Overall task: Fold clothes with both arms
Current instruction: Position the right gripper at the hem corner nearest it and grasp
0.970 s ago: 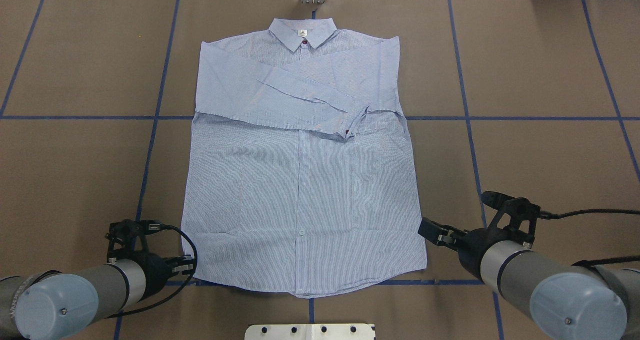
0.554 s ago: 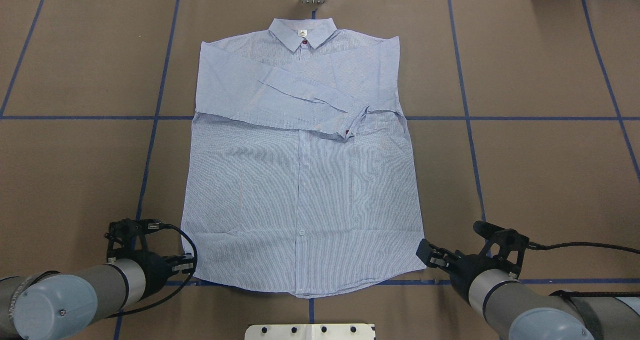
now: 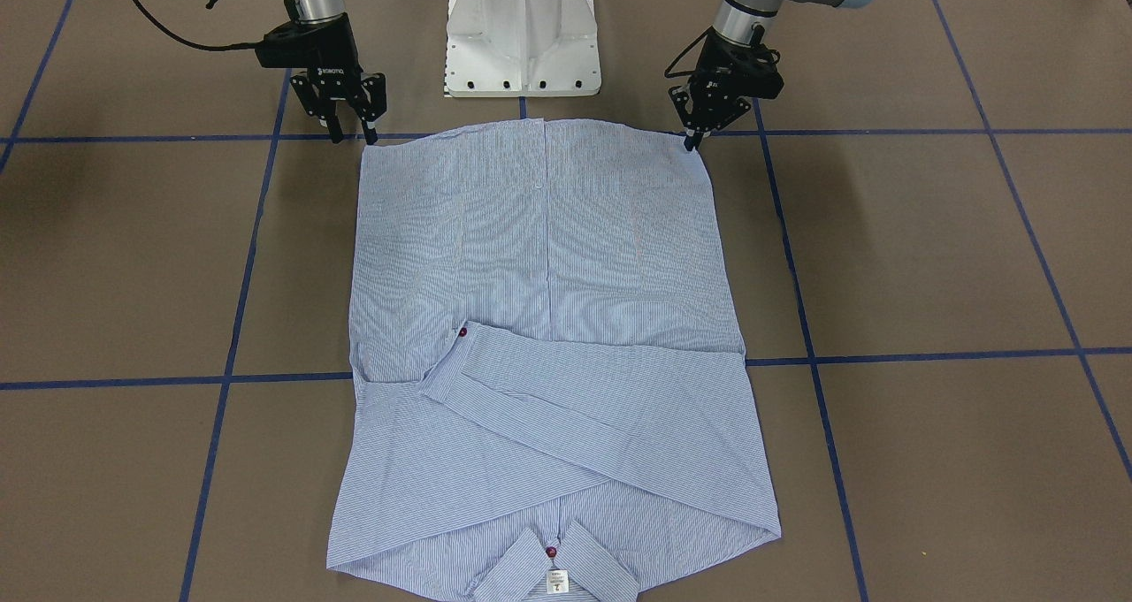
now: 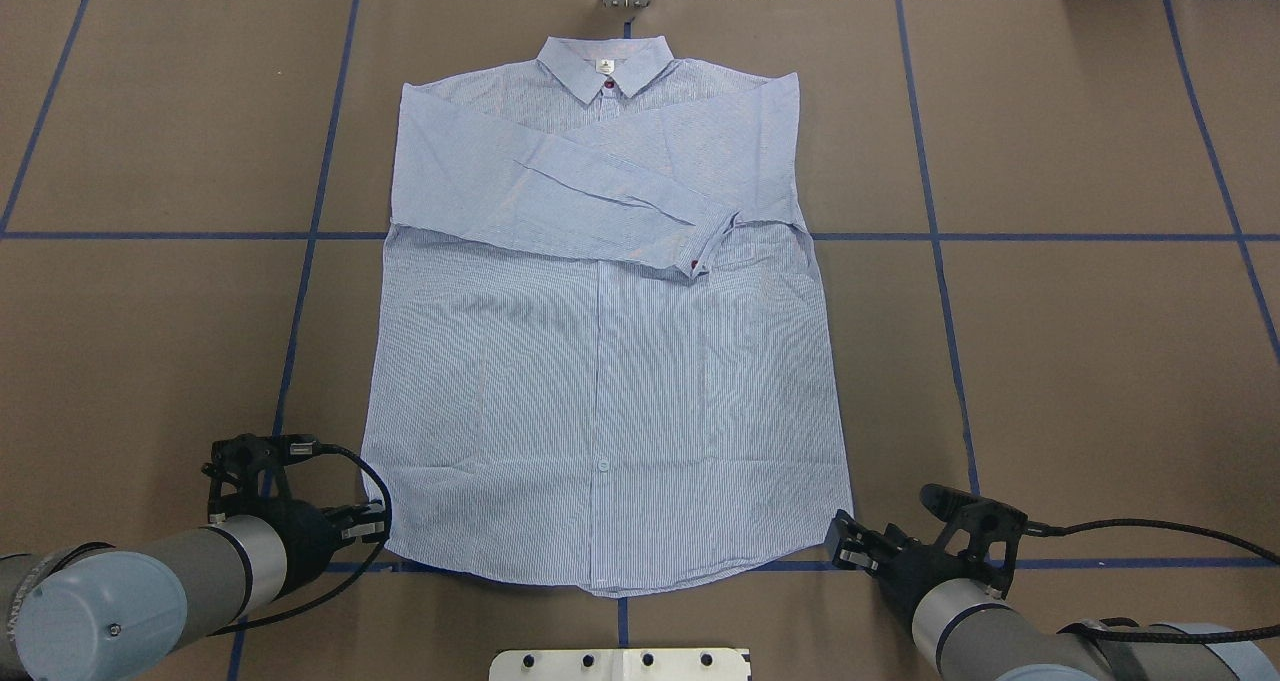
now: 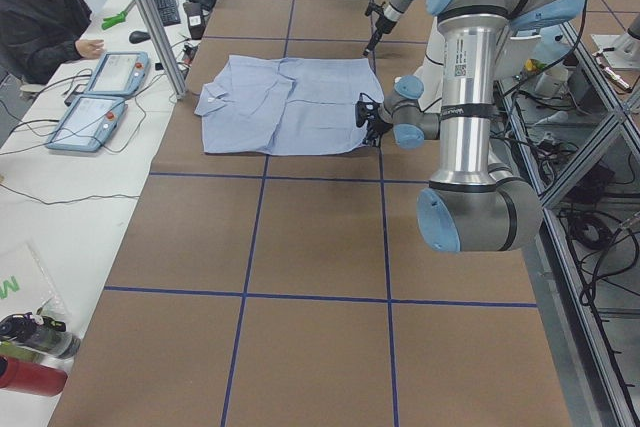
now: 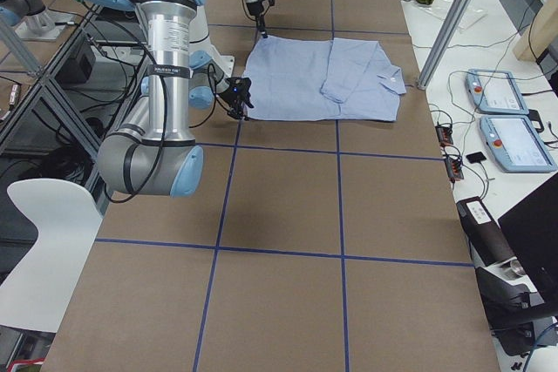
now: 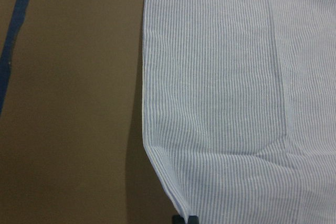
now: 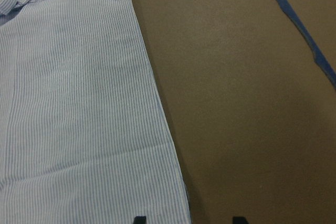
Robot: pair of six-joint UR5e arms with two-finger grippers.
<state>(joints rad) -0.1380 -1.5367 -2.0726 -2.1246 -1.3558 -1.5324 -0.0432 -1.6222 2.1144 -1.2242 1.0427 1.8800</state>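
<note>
Your light blue-and-white striped button-up shirt (image 4: pixel 600 361) lies flat on the brown paper-covered table (image 4: pixel 1080 361), sleeves folded across the chest, collar at the far edge. Your black two-finger left gripper (image 4: pixel 378 527) is pinched on the near-left hem corner. Your black two-finger right gripper (image 4: pixel 840 546) is spread, straddling the near-right hem corner edge.

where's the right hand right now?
Overhead view, lower right: the right hand sits at the shirt's near hem corner, by the blue tape line.
</note>
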